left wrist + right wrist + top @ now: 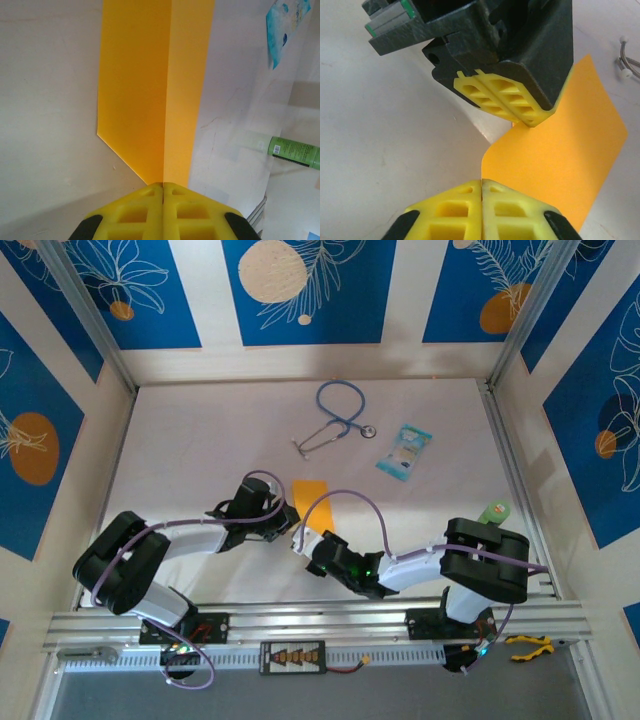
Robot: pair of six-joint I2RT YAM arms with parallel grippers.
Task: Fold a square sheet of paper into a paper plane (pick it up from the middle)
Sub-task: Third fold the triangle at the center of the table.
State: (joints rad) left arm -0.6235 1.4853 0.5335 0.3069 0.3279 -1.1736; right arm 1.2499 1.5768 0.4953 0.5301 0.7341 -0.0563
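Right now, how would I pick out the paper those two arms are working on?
Look at the white table, near its front edge where the two arms meet. There the left gripper and the right gripper both pinch the sheet of paper. It is plain orange-yellow, unlike the blue stethoscope and the light-blue packet farther back.

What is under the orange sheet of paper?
White table shows around the square sheet of paper, which the left fingers and right fingers pinch. The surface beneath it is covered and cannot be seen.
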